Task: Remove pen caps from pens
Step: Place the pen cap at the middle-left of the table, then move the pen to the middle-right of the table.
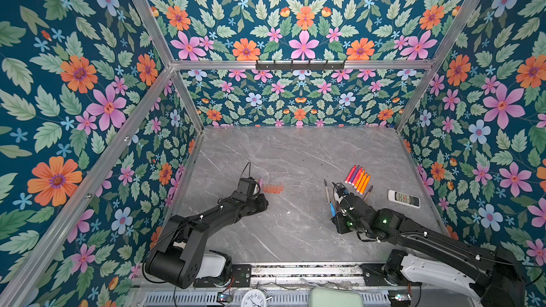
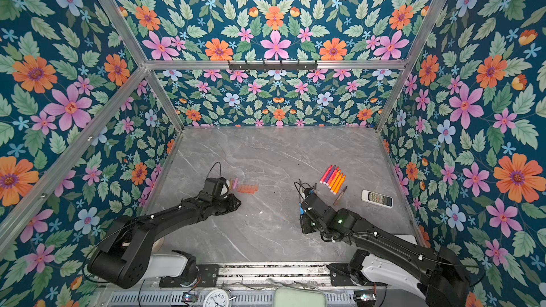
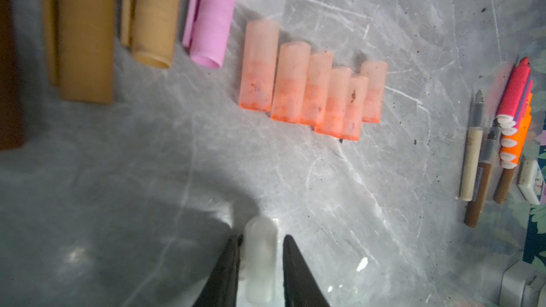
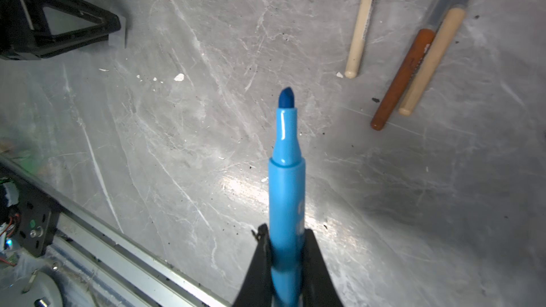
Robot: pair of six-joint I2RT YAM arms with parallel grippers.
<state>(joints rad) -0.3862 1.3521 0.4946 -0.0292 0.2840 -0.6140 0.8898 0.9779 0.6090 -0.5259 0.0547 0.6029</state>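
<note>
the right gripper [image 4: 285, 230] is clamped on the barrel of a light blue felt-tip marker [image 4: 286, 178]. the marker's dark blue tip is bare and points out ahead of the jaws, above the grey marble-patterned tabletop [image 1: 295, 149].

the left gripper [image 3: 262, 239] has its jaws parted around a frosted clear plastic cap [image 3: 260, 261]. one jaw lies against the cap and a thin gap shows at the other. whether the cap rests on the tabletop i cannot tell.

just beyond it, six translucent orange-red caps [image 3: 313, 93] lie side by side in a touching row. next to that row lies a pink cap [image 3: 211, 16], then two tan-gold caps [image 3: 153, 16], then a dark brown cap [image 3: 9, 69], blurred at the frame's edge.

well apart, on the robot's right side, a tight bundle of red, purple and orange markers [image 1: 358, 178] lies on the tabletop in both top views. near it lie four slim loose pens: a cream-barrelled pen [image 4: 362, 25], a brown-barrelled pen [image 4: 401, 81], a second cream-barrelled pen [image 4: 431, 60] touching the brown one, and another brown pen just right of the bundle. a white remote control [image 1: 403, 198] lies near the bundle, closer to the right wall.
</note>
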